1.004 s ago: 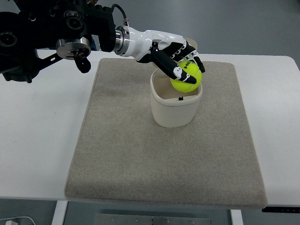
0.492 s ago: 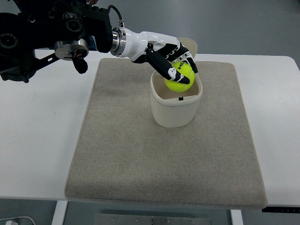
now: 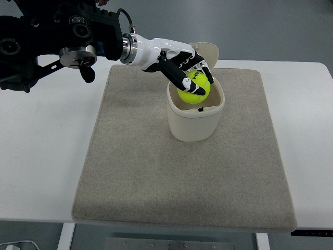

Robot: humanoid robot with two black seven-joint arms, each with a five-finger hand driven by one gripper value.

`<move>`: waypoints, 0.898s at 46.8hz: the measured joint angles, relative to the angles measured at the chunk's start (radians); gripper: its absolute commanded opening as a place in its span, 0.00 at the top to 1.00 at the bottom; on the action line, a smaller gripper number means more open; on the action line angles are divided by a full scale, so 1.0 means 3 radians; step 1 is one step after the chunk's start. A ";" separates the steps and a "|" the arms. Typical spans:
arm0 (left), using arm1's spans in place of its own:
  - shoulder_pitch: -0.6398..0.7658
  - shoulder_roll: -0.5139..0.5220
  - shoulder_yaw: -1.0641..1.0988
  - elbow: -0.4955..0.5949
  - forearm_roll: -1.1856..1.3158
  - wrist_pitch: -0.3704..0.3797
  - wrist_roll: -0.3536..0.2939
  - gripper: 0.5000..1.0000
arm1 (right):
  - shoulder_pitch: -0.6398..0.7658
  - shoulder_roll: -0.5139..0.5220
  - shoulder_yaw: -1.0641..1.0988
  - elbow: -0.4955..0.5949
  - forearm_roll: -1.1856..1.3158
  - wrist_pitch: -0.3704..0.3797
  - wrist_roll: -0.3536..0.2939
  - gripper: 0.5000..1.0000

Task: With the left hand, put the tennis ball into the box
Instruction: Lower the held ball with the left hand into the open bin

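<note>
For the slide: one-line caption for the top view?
Left hand holds tennis ball over the open box on a grey mat.

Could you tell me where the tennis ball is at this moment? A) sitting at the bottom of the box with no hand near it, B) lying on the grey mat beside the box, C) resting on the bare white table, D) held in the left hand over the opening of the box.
D: the left hand has its fingers wrapped around the tennis ball right over the open top of the box.

white table (image 3: 41, 156) | grey floor (image 3: 270, 26) | even light
</note>
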 measured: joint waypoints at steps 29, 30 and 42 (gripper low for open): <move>-0.0003 -0.0003 0.0005 0.0078 0.0111 0.0042 0.0044 1.00 | 0.0000 0.0000 0.0000 0.0000 0.0000 -0.0001 0.0000 0.12; -0.0002 -0.0006 0.0004 0.0078 0.0111 0.0054 0.0044 1.00 | 0.0000 0.0000 0.0000 0.0000 0.0000 -0.0001 0.0000 0.12; 0.0003 -0.0034 -0.0004 0.0063 0.0114 0.0114 0.0044 1.00 | 0.0000 0.0000 0.0000 0.0000 0.0000 -0.0001 0.0000 0.12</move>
